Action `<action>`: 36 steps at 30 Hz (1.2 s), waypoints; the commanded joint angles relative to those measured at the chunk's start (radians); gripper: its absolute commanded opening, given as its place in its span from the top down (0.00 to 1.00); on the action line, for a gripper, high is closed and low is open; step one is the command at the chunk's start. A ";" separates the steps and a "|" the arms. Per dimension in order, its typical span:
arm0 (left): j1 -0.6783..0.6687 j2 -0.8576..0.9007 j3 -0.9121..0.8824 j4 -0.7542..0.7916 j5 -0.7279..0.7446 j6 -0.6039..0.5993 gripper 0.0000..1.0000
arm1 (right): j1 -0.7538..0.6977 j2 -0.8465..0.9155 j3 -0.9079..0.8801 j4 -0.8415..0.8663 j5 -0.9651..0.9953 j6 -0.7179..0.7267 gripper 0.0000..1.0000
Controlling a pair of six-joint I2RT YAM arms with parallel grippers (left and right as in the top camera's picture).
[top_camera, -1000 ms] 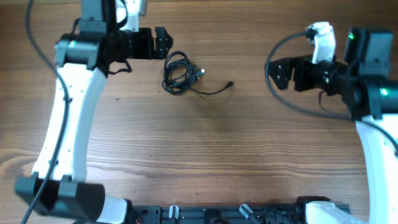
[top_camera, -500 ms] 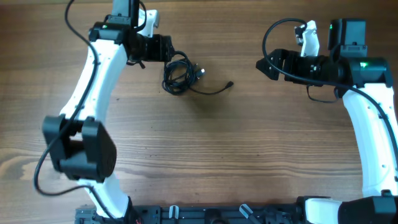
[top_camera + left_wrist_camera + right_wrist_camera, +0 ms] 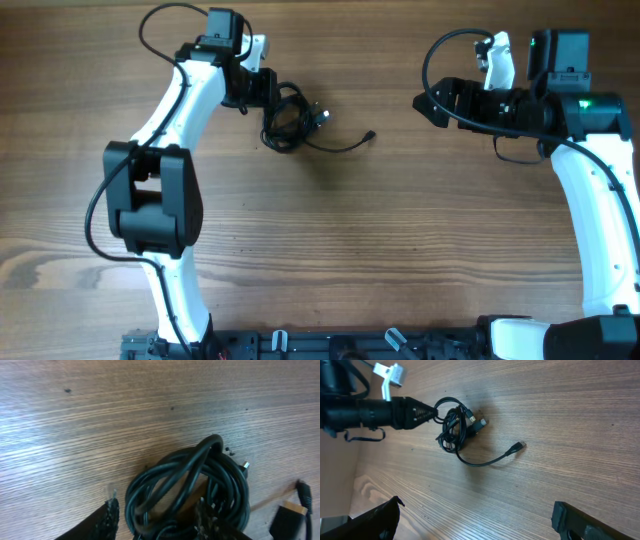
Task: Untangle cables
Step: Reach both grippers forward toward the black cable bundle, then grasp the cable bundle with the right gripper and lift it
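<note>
The cables (image 3: 285, 118) lie bunched in black loops on the wooden table (image 3: 330, 230), with one loose end trailing right to a small plug (image 3: 370, 135). My left gripper (image 3: 272, 95) is at the bundle's upper left. In the left wrist view its fingertips (image 3: 112, 515) straddle several loops of the cables (image 3: 190, 480); the jaws are half closed, with a thin gap at the left finger. My right gripper (image 3: 425, 103) hovers wide open far to the right, holding nothing. The right wrist view shows the cables (image 3: 455, 427) and the left gripper (image 3: 427, 412) from a distance.
A gold-tipped connector (image 3: 290, 515) rests at the bundle's right side. Bare wood stretches between the loose plug (image 3: 520, 445) and my right gripper (image 3: 475, 515). A black rail (image 3: 350, 345) runs along the table's front edge.
My left gripper has moved right onto the bundle and its jaws have narrowed around the loops. The right arm reached slightly left early on, then stayed still.
</note>
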 commanded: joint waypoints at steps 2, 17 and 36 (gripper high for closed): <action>-0.009 0.052 0.012 0.045 -0.006 0.008 0.62 | 0.005 0.010 0.017 0.000 0.006 -0.018 0.01; 0.011 -0.140 0.009 -0.010 0.015 -0.424 0.96 | 0.012 0.010 0.017 0.048 -0.071 0.034 0.00; 0.011 -0.433 0.009 -0.191 0.152 -1.176 0.96 | 0.325 0.011 0.017 0.225 0.130 0.386 0.17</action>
